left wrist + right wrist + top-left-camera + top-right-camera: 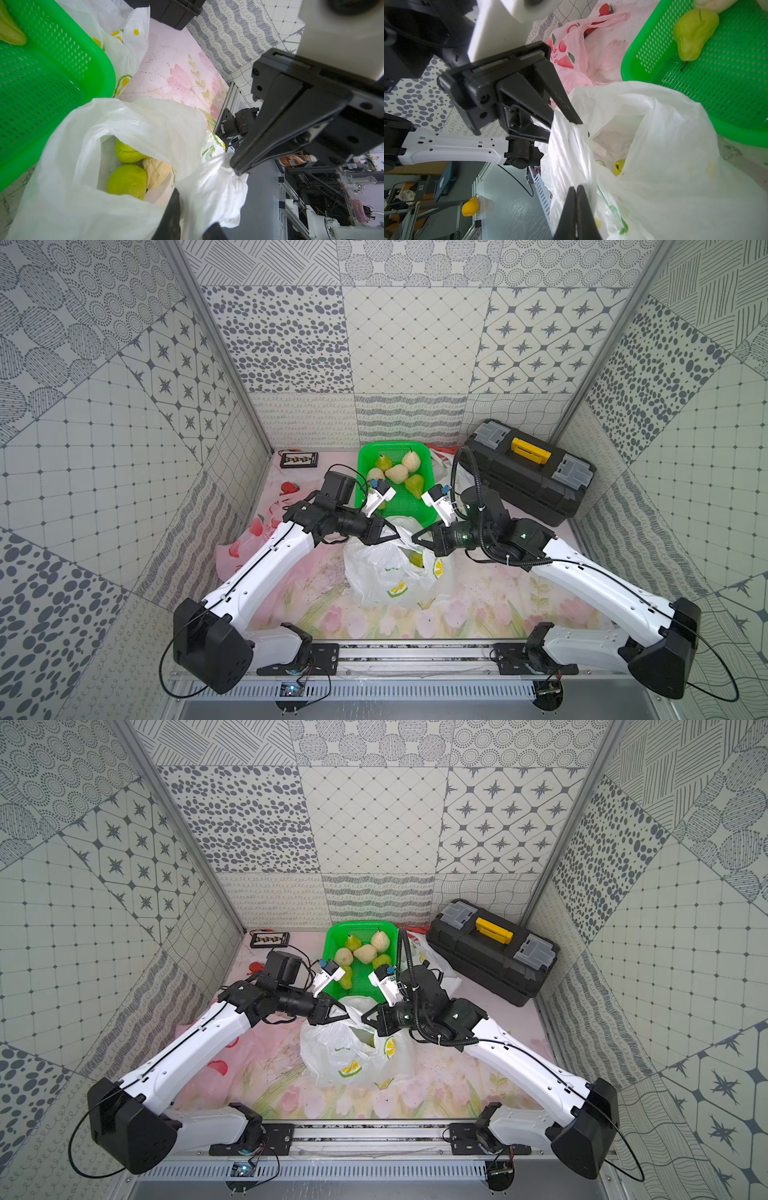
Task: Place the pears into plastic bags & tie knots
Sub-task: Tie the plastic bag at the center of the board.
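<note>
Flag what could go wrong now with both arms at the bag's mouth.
1. The left gripper has its jaws apart at the bag rim. The plastic may slip out, leaving only the right gripper holding it.
2. The mouth gapes over the pears, so a one-sided pull could tip them out.
3. The basket sits right behind the bag, and a swing might shove it.

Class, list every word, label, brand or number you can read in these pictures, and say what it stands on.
"NESCAFE": on a brown bottle in the background of the left wrist view, slightly blurred.
Pink strawberry bag: small red printed marks, too blurred to read.
Screen of the flat black device: too small to read.
Lemon-print bag: pictures only, no words seen.
</note>
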Tool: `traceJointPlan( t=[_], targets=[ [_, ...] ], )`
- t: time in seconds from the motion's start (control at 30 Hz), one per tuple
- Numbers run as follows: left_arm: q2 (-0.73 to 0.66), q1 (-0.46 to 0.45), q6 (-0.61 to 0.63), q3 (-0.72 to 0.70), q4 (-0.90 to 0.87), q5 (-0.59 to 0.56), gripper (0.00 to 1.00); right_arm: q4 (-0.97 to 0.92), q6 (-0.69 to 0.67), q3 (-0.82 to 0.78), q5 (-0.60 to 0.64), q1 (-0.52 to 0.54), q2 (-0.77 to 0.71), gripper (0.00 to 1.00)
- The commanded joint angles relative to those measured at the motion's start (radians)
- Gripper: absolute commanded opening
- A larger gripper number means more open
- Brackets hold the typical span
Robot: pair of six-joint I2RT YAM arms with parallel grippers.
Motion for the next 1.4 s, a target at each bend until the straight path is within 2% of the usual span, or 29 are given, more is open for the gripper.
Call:
traceJointPlan(
  t=[0.0,0.4,0.63,0.77,0.9,1.03,1.37],
  targets=[
    [-0.014,-0.001,0.038,0.0,0.028,0.055,0.16,-0.028,-0.011,0.035,-0.002,-0.016,-0.025,0.0],
    [-0.011,-0.002,0.068,0.001,-0.011,0.055,0.12,-0.078,-0.025,0.066,-0.001,-0.069,-0.046,0.0],
    [-0.025,-0.001,0.086,-0.02,-0.028,0.06,0.14,-0.085,-0.014,0.061,0.012,-0.112,-0.067,0.0],
    [-0.019,-0.001,0.087,-0.02,-0.029,0.062,0.02,-0.077,0.003,0.066,-0.022,-0.107,-0.069,0.0],
    [-0.008,-0.003,0.044,-0.007,0.018,0.042,0.0,-0.087,-0.013,0.07,-0.02,0.002,-0.061,0.0],
    [-0.001,-0.001,-0.014,-0.006,0.081,0.011,0.0,-0.017,-0.013,-0.017,0.013,0.101,-0.062,0.0],
    [-0.016,-0.002,-0.095,-0.024,0.16,0.008,0.0,0.193,-0.104,-0.203,0.175,0.127,0.021,0.0]
  ],
)
